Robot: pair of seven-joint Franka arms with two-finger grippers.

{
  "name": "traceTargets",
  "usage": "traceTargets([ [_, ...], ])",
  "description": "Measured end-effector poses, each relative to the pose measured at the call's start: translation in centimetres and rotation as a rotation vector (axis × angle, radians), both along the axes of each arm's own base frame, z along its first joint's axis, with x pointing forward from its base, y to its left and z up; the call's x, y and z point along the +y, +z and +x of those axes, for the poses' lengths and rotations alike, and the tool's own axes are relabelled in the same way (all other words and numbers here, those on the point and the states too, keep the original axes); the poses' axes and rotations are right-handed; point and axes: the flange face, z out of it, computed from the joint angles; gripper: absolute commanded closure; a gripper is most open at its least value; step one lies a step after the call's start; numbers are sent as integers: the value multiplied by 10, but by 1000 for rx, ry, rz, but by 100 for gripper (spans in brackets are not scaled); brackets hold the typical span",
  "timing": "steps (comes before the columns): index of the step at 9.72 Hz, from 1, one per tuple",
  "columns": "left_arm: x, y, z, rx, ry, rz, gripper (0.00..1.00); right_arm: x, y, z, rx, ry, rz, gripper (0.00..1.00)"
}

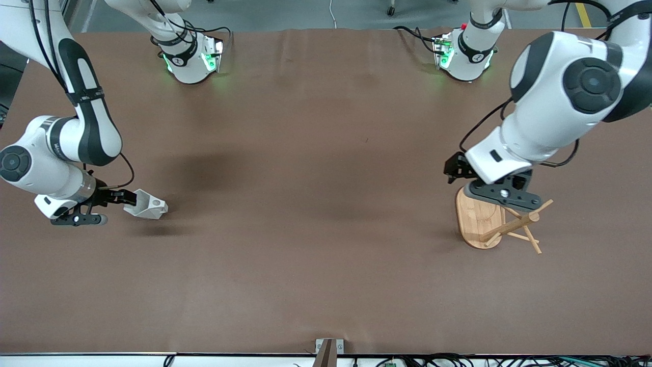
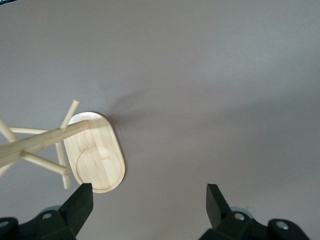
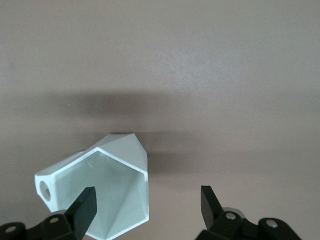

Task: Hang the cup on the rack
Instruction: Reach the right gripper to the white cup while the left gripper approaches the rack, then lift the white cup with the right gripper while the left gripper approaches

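Observation:
The white faceted cup (image 1: 148, 206) stands upright on the table toward the right arm's end, its hexagonal mouth turned to my right gripper (image 1: 131, 199). That gripper is open at the cup's mouth. In the right wrist view the cup (image 3: 107, 185) shows its pierced handle; one finger sits in front of its inside, the other is clear of it, and the gripper (image 3: 147, 204) holds nothing. The bamboo rack (image 1: 478, 224) stands toward the left arm's end. My left gripper (image 1: 501, 195) hovers open over the rack's base (image 2: 97, 156) and is empty (image 2: 149, 201).
The brown table (image 1: 316, 178) is bare between the cup and the rack. Both arm bases (image 1: 191, 56) stand along the table's edge farthest from the front camera. The rack's thin pegs (image 1: 530, 239) stick out from its post to several sides.

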Motion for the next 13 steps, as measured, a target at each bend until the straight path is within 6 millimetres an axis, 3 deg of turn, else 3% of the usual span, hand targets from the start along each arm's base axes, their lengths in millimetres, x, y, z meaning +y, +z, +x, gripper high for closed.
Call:
traceTargets([
  [1, -11, 0, -4, -2, -46, 0, 0, 1, -11, -6, -5, 5, 0, 25],
  [3, -25, 1, -9, -9, -203, 4, 0, 2, -26, -16, 0, 20, 1, 82],
  [4, -27, 1, -11, -11, -270, 5, 0, 2, -27, -17, 2, 24, 2, 96],
  [7, -45, 0, -18, -13, -441, 6, 0, 3, -26, -16, -3, 27, 1, 100],
  [11, -98, -7, -46, -5, -677, 2, 0, 3, -7, -4, -25, 29, -1, 100],
  [13, -121, 0, -60, -17, -815, -32, 0, 12, 38, 9, 9, 27, 26, 100],
])
